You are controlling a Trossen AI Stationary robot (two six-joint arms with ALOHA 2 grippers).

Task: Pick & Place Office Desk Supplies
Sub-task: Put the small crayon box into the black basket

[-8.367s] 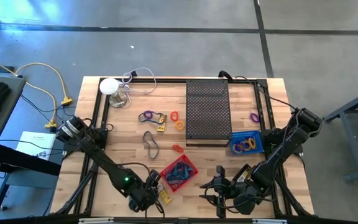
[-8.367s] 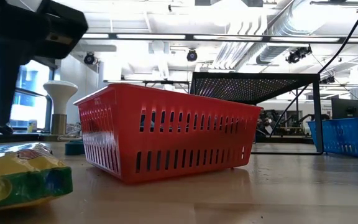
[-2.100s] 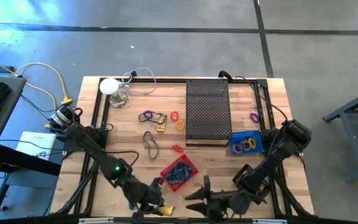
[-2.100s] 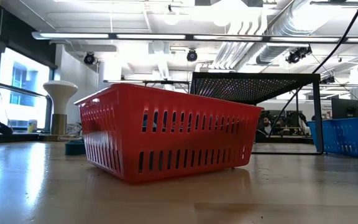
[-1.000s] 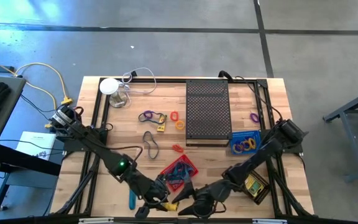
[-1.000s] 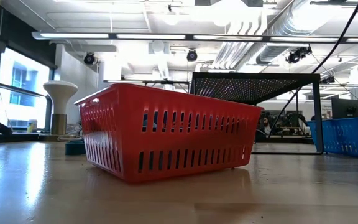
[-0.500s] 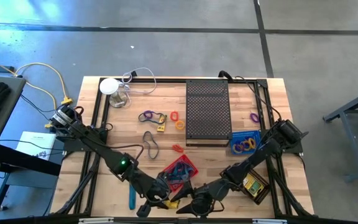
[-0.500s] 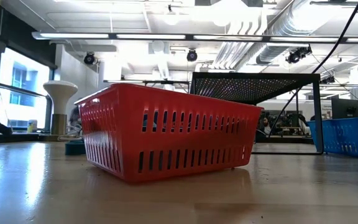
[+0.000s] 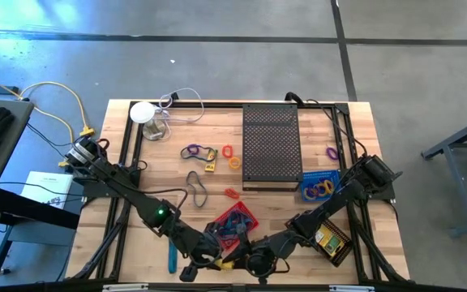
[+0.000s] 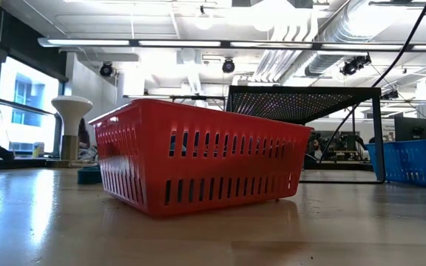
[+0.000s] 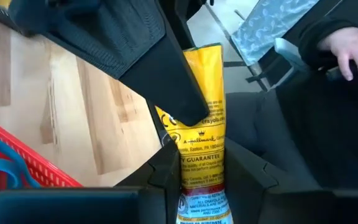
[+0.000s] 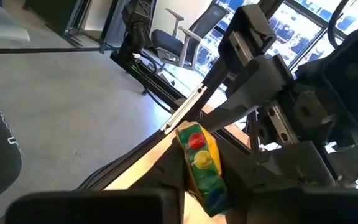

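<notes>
Both my left gripper (image 11: 201, 180) and right gripper (image 12: 204, 180) clamp the yellow crayon packet (image 11: 199, 140); loose elastic loops (image 9: 197, 152) on the wooden desk (image 9: 169, 182) remain unsorted.

Both grippers met at the tabletop's (image 9: 160, 186) near edge, crowding the strip below the red basket (image 9: 234, 223). The black perforated tray (image 9: 270, 146) blocked the centre rear. Bare wood lay open at the near right, between the basket and the blue basket (image 9: 321, 186).
</notes>
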